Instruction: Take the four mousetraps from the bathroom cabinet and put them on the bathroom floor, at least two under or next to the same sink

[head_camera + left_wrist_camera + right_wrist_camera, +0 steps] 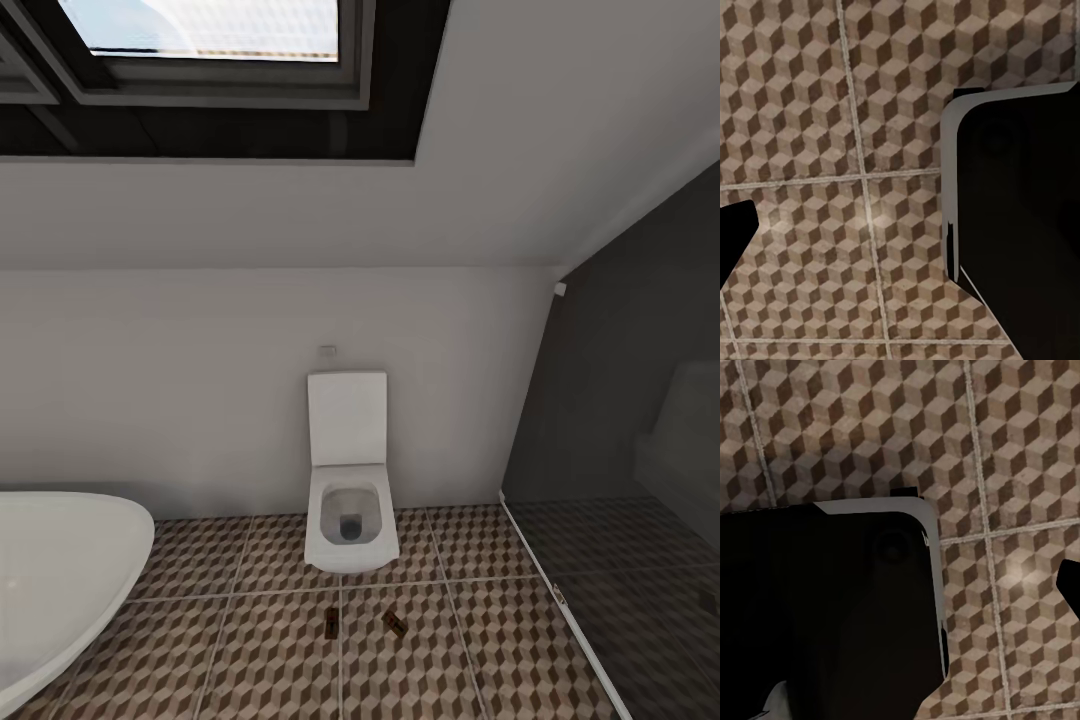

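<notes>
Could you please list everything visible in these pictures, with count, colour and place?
mousetraps: two, small tan boards with dark parts, on the floor in front of the toilet, one left of the other
bathroom floor: one, brown, beige and white cube-pattern tiles with pale grout
toilet: one, white, lid up, against the back wall
bathtub: one, white, oval, at the head view's lower left
skylight: one, dark frame, in the sloped ceiling
glass partition: one, dark-tinted, at the right
robot body: black with a pale edge, above the tiles in the left wrist view and the right wrist view
</notes>
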You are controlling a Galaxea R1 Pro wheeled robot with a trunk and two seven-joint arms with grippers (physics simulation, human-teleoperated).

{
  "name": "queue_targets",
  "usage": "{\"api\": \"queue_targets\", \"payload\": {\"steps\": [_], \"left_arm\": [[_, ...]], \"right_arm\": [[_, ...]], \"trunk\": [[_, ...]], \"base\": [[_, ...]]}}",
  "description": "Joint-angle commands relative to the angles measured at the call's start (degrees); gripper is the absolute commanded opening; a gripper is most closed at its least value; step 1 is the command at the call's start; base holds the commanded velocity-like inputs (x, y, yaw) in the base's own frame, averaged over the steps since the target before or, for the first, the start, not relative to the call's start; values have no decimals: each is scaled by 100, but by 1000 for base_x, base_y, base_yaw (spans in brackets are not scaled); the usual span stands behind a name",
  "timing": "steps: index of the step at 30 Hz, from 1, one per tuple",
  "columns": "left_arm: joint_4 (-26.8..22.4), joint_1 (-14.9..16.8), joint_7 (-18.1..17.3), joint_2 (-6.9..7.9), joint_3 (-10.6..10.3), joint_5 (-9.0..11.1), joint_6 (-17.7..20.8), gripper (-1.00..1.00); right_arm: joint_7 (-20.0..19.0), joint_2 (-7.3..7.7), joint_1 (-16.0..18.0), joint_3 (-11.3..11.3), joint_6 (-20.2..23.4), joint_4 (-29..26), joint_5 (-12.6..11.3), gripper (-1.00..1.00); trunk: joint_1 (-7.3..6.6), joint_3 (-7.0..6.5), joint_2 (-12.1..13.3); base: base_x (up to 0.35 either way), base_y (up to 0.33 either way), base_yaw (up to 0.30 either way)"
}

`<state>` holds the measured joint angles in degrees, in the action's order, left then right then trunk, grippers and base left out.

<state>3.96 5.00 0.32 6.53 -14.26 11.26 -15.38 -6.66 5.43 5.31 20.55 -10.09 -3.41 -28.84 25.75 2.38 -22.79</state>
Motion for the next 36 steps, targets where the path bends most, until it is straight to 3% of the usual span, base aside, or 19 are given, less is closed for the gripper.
{"api": "queue_targets", "payload": {"steps": [1, 36], "left_arm": [[21, 8, 3, -3, -50, 43, -39, 100], [21, 9, 3, -3, -50, 43, -40, 100]], "right_arm": [[-28, 2, 5, 37, -20, 7, -61, 100], [-29, 2, 5, 37, -20, 7, -61, 100]], "trunk": [[3, 13, -13], [3, 13, -13]], "base": [[0, 0, 0], [0, 0, 0]]}}
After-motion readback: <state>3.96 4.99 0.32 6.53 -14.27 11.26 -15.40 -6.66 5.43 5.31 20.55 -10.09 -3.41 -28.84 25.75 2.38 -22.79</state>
